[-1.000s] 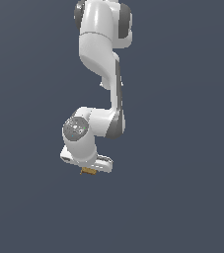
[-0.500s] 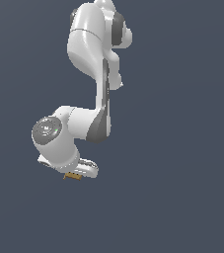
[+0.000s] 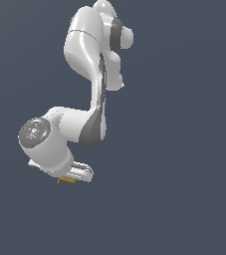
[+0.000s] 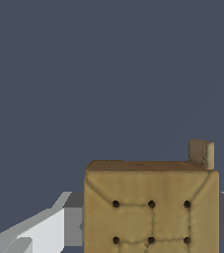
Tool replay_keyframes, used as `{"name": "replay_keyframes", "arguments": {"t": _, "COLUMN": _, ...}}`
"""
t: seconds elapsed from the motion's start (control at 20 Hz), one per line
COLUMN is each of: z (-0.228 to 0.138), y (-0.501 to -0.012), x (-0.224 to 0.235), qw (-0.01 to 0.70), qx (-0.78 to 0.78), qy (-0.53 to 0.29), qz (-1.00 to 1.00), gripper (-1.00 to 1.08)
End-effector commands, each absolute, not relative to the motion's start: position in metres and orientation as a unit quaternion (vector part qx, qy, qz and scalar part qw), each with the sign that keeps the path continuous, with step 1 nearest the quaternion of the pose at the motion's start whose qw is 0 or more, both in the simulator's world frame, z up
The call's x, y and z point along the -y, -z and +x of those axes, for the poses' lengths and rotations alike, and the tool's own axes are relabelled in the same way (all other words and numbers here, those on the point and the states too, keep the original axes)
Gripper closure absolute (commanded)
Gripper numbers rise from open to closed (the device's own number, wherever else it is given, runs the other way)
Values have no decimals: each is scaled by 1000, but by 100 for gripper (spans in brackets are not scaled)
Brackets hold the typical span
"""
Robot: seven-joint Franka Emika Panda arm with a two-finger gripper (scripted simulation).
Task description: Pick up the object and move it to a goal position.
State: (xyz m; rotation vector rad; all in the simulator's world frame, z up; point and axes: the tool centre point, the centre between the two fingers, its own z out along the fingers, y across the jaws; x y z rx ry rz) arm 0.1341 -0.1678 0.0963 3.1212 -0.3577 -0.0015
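Observation:
The object is a tiny tan-brown block (image 3: pixel 67 180) with dark dots on its face. In the exterior view it peeks out under the white hand of my arm, low on the exterior view's left. In the wrist view the block (image 4: pixel 151 207) fills the space between my two fingers (image 4: pixel 44 234), which press on it from both sides. My gripper (image 3: pixel 69 178) is shut on the block and holds it in the air. The fingertips are mostly hidden by the hand in the exterior view.
The white arm (image 3: pixel 92 74) rises from the hand toward the top of the exterior view. Around it there is only a plain dark grey-blue background.
The hand with the block has swung toward the exterior view's left and a little lower. The block has stayed in the gripper.

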Motion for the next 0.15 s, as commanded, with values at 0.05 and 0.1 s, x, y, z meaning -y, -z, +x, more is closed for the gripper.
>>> {"name": "replay_keyframes", "arguments": {"t": 0.05, "z": 136, "y": -98, "x": 169, "qw": 0, "qx": 114, "qy": 0, "qz": 994, "gripper": 108}}
{"name": "replay_keyframes", "arguments": {"t": 0.1, "z": 136, "y": -98, "x": 169, "qw": 0, "qx": 114, "qy": 0, "qz": 994, "gripper": 108}}
